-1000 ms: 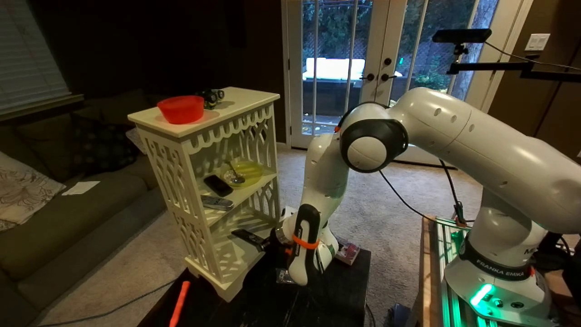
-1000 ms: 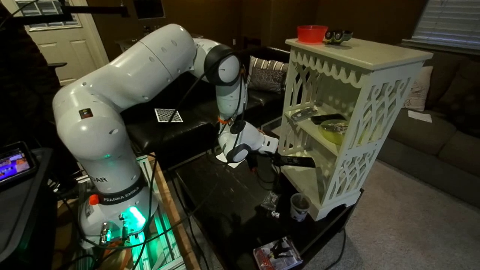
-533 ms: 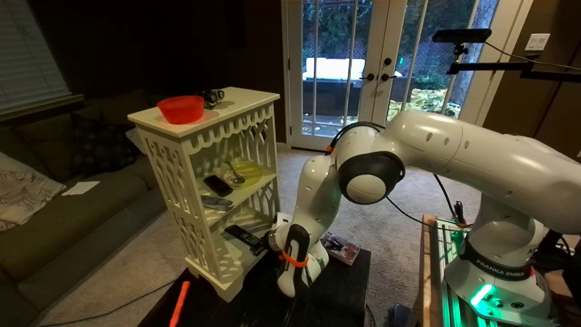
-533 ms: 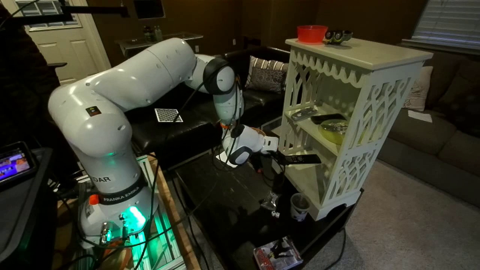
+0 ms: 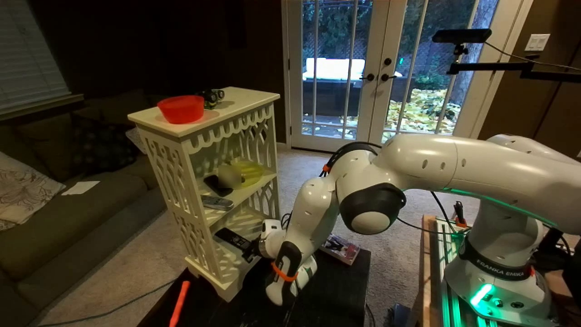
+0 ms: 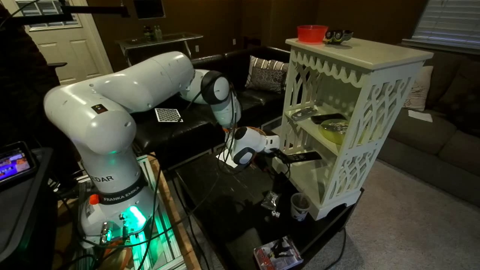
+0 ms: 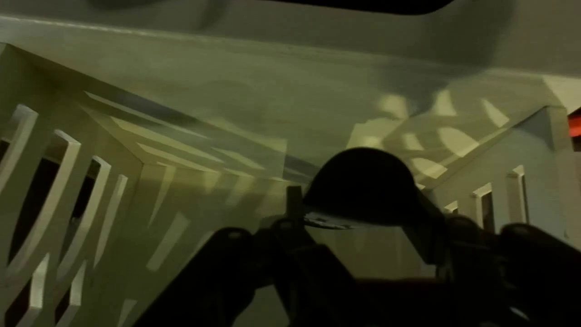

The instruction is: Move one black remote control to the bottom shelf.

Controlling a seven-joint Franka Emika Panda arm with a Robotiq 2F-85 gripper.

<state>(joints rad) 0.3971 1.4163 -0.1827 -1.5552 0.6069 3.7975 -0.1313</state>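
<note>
1. Black remote control [image 6: 305,156]: held within the lower bay of the cream-white rack [image 6: 369,148], over the bottom shelf [image 6: 305,176] and beneath the middle board [image 5: 247,193]. Whether any part touches the bottom shelf cannot be told.
2. Gripper [image 5: 250,252]: clamped on the end of the black remote control nearer the robot, at the front of the bay. In the wrist view its fingers [image 7: 292,236] appear as dark silhouettes, with the rack's lattice sides to either side.
3. Middle board: carries a grey remote control [image 5: 217,202] near one side, a black slab [image 6: 328,118] next to it, and a yellow-green bowl [image 6: 332,132]. In an exterior view a blurred patch covers part of the slab and bowl.
4. Top board [image 5: 247,97]: bears a red bowl [image 5: 181,109] and, just beside it, a small wheeled toy [image 6: 338,36].
5. Black table [image 6: 210,191]: supports the rack; a cup [image 6: 300,207] stands near the rack's foot, with a crumpled clear packet [image 6: 270,200] and small white cubes [image 6: 275,213] nearby.
6. White arm [image 6: 150,82]: extends from its green-lit base towards the rack.
</note>
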